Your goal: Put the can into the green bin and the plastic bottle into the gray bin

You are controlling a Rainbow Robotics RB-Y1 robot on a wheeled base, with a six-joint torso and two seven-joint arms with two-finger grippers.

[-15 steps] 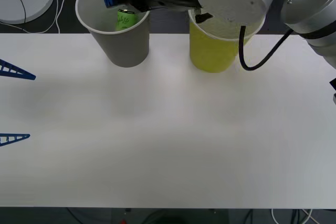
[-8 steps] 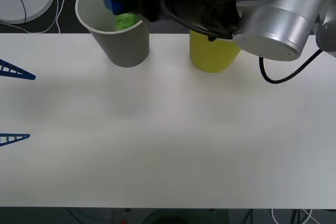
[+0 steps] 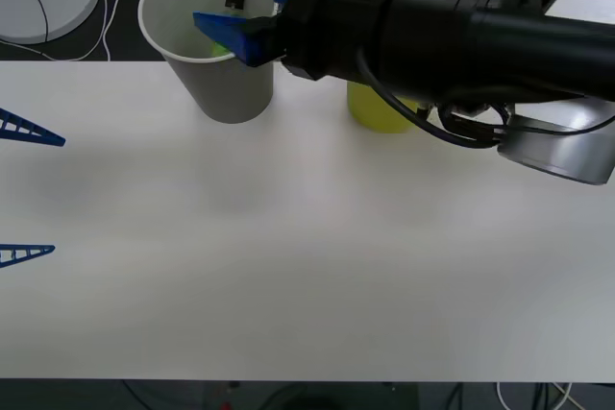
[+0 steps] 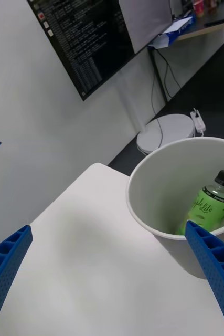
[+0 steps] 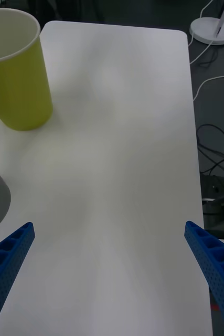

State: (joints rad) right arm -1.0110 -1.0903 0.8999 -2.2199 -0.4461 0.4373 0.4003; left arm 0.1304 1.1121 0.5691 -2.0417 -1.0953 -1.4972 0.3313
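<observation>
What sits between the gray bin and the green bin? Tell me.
Front view: only bare table between the gray bin and green bin, with the open right hand above the gap.

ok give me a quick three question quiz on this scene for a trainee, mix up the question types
1. True or false: the plastic bottle lies on the table between the two cups.
2. Multiple choice: the right gripper is (a) shut on the bottle, (b) open at the rim of the gray bin, (c) open over the green bin.
3. Short answer: where does the left gripper sit?

Key
1. False: it stands inside the gray bin, black cap up.
2. b
3. At the table's left edge, open, with nothing between its fingers, apart from both cups.
</observation>
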